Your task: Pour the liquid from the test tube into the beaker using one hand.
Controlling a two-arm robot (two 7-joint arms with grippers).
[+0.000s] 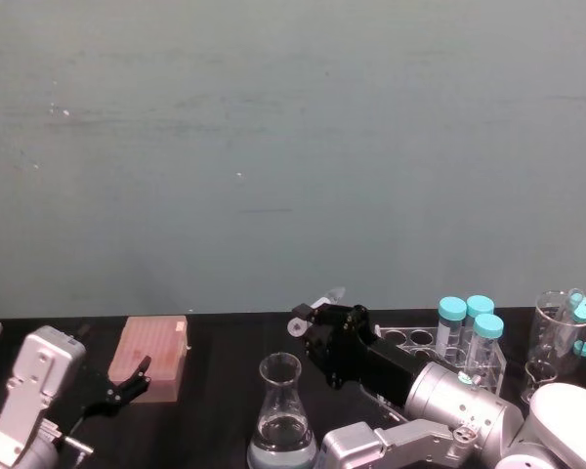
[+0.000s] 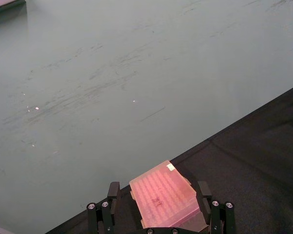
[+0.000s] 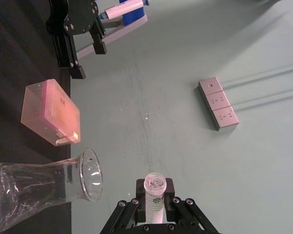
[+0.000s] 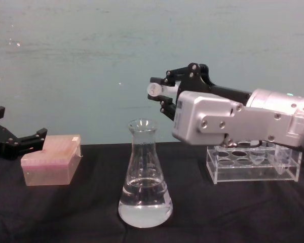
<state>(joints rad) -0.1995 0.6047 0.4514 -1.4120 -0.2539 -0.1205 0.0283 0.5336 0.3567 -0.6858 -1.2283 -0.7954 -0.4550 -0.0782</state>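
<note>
Black worktop (image 4: 81, 217) before a pale green wall. At the left edge, the left hand (image 1: 132, 379) hangs released, its fingers spread apart and holding nothing, just beside a pink lidded box (image 4: 50, 162) that sits near the worktop's rear edge. Toward the front edge at the middle stands the beaker (image 4: 144, 167), upright, with the liquid (image 4: 144, 205) pooled in its wide base. Above the beaker's rim and slightly to its right, clear of the glass, the right hand (image 4: 161, 96) is clenched on the test tube (image 3: 155, 192), which lies nearly level with its open mouth turned to the left; whether any liquid is inside the tube cannot be told. Behind the right arm, near the rear edge on the right, stands a clear rack (image 4: 253, 164) carrying three teal-capped tubes (image 1: 469, 327). A glass vessel (image 1: 555, 337) holding more capped tubes stands at the right edge.
</note>
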